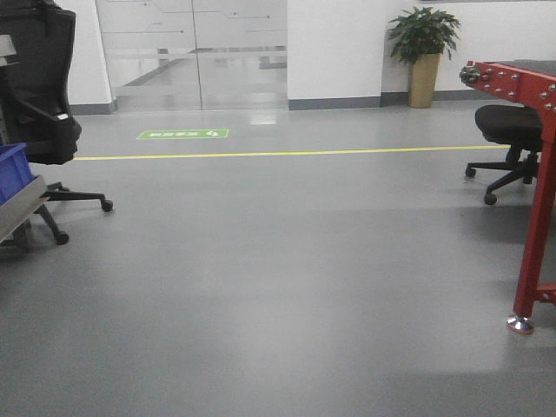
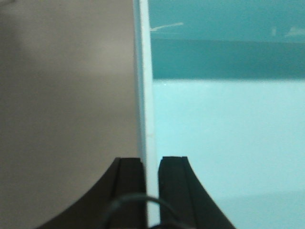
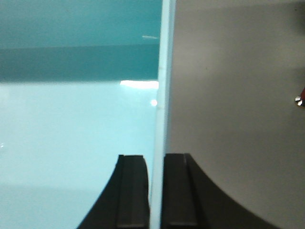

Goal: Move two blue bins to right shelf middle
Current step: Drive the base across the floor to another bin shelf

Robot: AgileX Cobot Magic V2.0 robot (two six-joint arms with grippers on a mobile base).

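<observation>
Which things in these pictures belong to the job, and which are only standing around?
Job things: bin wall clamped by the left gripper; the right gripper pinches a bin wall too; blue bin at far left.

Standing around: office chairs, potted plant, red frame, green floor sign.

Left pincer (image 2: 152,191) and right pincer (image 3: 156,191) each clamp a bin wall (image 2: 145,95)

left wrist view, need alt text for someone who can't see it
Close-up from the left wrist: the left gripper is clamped on the thin pale wall of a bin, one black finger on each side. The bin's pale teal interior fills the right half; blurred grey floor fills the left.
</observation>
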